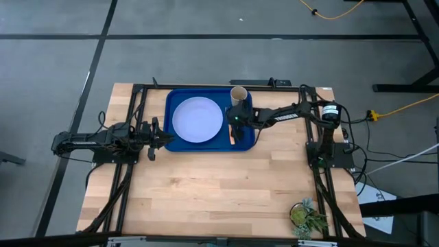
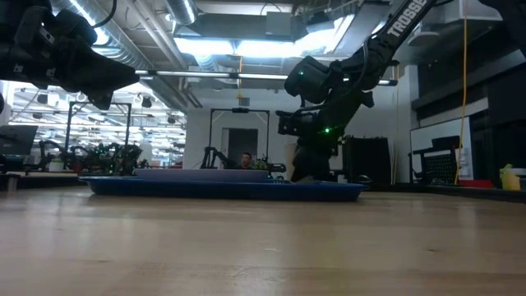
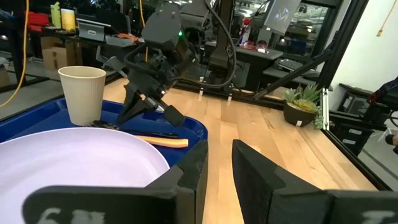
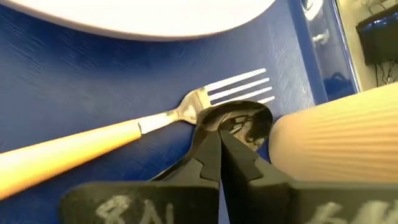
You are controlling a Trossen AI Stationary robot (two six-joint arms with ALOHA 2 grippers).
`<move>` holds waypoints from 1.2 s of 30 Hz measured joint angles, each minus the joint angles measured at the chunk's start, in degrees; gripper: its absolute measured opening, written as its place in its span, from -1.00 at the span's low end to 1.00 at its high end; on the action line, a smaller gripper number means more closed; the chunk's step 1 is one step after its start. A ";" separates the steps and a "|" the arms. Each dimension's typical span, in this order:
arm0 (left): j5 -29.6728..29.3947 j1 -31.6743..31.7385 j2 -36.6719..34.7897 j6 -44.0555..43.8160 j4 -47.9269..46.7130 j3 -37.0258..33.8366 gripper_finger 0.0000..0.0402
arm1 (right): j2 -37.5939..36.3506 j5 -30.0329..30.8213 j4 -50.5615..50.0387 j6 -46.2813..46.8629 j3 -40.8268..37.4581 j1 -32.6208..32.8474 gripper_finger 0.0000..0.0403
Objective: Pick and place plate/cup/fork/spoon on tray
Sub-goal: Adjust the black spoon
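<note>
We are holding our right gripper [image 4: 219, 140] low over the tray [image 1: 180, 99], jaws clenched on the spoon [image 4: 239, 121], whose bowl is lying across the fork [image 4: 124, 134] just beside the cup [image 4: 336, 134]. Beyond them the plate [image 1: 197, 119] is resting in the tray on the wooden surface [image 1: 219, 192]. Our left gripper [image 3: 217, 171] is waiting at the tray's left edge, jaws released.

Even overhead light fills the table [image 1: 206, 192] with soft shadows. At table height, bright ceiling strip lights [image 2: 246, 45] glare, leaving the arms silhouetted and the near tabletop blurred. Up close, the cup [image 4: 336, 134] is out of focus.
</note>
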 joint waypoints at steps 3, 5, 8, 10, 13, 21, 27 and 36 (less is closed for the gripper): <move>0.00 0.02 -0.01 0.00 0.00 0.00 -0.68 | 0.00 -0.09 -0.05 0.25 0.00 0.39 -0.99; 0.00 0.00 0.00 -0.01 0.00 0.00 -0.68 | -0.02 -0.34 0.06 0.16 0.00 1.12 -0.99; 0.00 0.02 0.00 -0.02 0.00 0.00 -0.68 | -0.02 -2.10 0.23 0.04 0.00 1.78 -0.99; 0.00 0.01 -0.01 -0.02 0.00 0.00 -0.68 | -0.02 -3.79 -0.07 0.07 0.00 1.90 -0.99; 0.00 0.00 0.00 -0.01 0.00 0.00 -0.68 | -0.02 -3.83 -0.44 0.20 0.02 1.90 -0.99; 0.00 0.01 0.00 -0.02 0.00 -0.01 -0.68 | -0.04 -3.92 -3.29 1.56 0.02 1.90 -0.99; 0.00 0.00 0.00 -0.02 0.00 0.00 -0.68 | -0.07 -3.92 -3.53 1.61 0.02 1.66 -0.99; 0.00 0.01 -0.01 -0.01 0.00 0.00 -0.68 | -0.09 -3.89 -4.86 1.74 0.02 1.64 -0.99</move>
